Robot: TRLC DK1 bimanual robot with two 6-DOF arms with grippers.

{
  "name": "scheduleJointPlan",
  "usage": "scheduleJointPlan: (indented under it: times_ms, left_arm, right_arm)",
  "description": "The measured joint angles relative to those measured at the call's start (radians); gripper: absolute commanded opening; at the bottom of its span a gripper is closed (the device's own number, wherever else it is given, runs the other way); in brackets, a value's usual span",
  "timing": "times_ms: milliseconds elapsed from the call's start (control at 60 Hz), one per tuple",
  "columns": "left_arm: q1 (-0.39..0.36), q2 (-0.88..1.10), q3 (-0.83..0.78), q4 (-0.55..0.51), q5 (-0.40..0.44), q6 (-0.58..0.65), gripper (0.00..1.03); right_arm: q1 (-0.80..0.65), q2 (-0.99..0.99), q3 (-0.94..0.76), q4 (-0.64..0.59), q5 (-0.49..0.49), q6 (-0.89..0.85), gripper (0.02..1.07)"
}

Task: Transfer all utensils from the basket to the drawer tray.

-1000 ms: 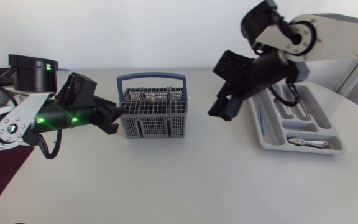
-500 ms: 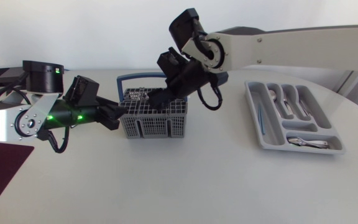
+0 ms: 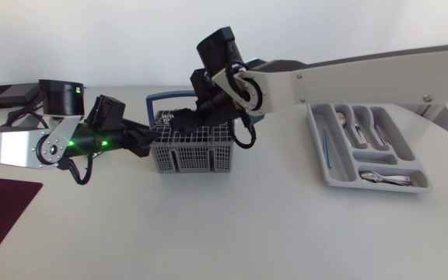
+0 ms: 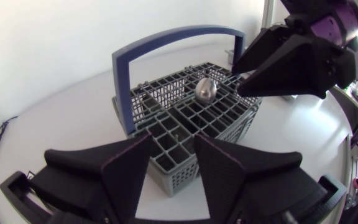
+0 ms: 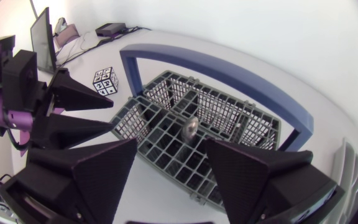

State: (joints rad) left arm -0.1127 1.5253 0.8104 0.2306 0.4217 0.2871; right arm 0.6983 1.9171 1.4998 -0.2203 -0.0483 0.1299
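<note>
Left gripper point(image 3: 141, 145) open, empty, at the basket's point(image 3: 193, 152) left wall. Right gripper point(image 3: 180, 122) spread wide, empty, over basket; spoon point(image 4: 204, 89) upright inside. Best descend straight, straddle spoon, clear the handle. Drawer tray point(image 3: 318, 144) far right on the bench.

Left, the basket point(image 3: 193, 155) — a spoon point(image 4: 204, 89) in it; right, the tray point(image 3: 334, 175).

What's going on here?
The right gripper, on an arm stretched well past the middle, hangs open just over the grey utensil basket with the blue handle, where a spoon stands bowl-up in one compartment. The left gripper sits open at the basket's side away from the drawer tray. That tray already holds several utensils, so the transfer looks partway done.
</note>
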Motion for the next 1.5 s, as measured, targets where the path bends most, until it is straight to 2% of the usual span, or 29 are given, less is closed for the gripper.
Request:
scheduleJointPlan:
  times_ms: [233,800,1200,1500]
  left_arm:
    - [0.005,0.021,0.004,0.017,0.019,0.0,0.49]
    - [0.005,0.047,0.029,0.037,0.021,0.0,0.49]
    - [-0.006,0.069,0.045,0.037,0.072,0.0,0.49]
    - [-0.006,0.093,0.067,0.038,0.076,0.0,0.49]
  right_arm:
    - [0.0,0.0,-0.075,0.075,0.013,0.054,0.77]
    - [0.0,0.0,-0.115,0.185,0.008,0.092,0.74]
    - [-0.001,0.009,-0.127,0.29,0.012,0.103,0.7]
    - [-0.001,0.061,-0.127,0.301,0.032,0.103,0.7]
